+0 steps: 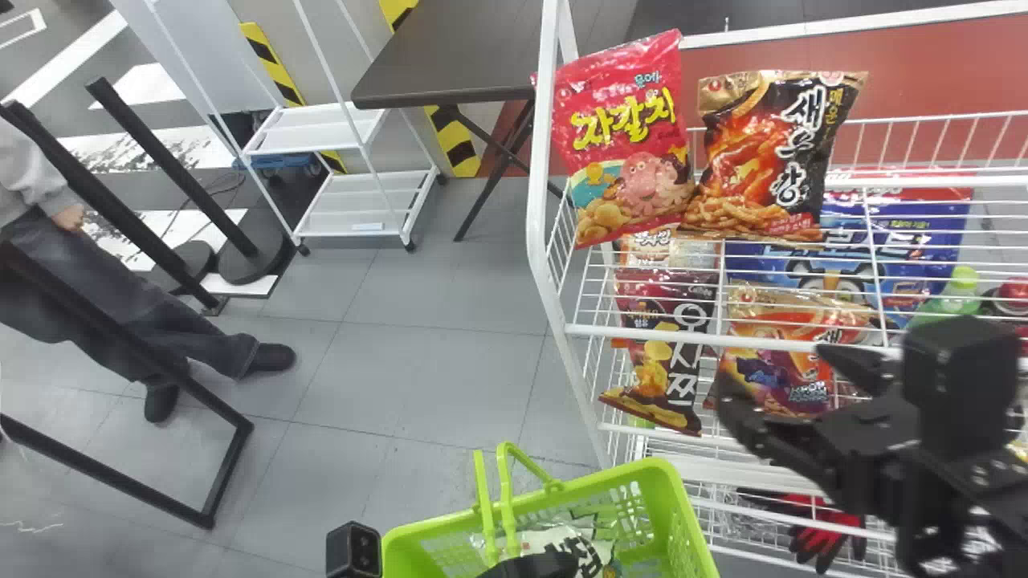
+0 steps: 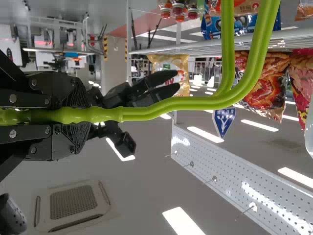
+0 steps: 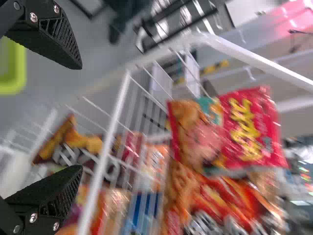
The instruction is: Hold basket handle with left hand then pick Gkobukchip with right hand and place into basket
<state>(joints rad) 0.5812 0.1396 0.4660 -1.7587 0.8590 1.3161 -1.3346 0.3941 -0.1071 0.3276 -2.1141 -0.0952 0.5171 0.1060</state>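
My left gripper (image 1: 540, 565) is at the green basket (image 1: 679, 514); in the left wrist view this gripper (image 2: 73, 116) is shut on the green basket handle (image 2: 181, 104). My right gripper (image 1: 767, 368) is in front of the wire rack's snack bags in the head view. In the right wrist view the same gripper (image 3: 80, 116) is open, with nothing between its fingers. Several bags stand in the rack: a red one (image 1: 622, 148), a black-and-orange one (image 1: 771, 152) and a brown one (image 1: 666, 369). Which bag is the Gkobukchip I cannot tell. A white-and-black bag (image 1: 562, 542) lies in the basket.
The white wire rack (image 1: 554, 277) fills the right side, its front rail between my right gripper and the lower bags. Red gloves (image 1: 827, 534) are on a lower level. A dark table (image 1: 450, 56) and a white shelf cart (image 1: 365, 201) stand farther back.
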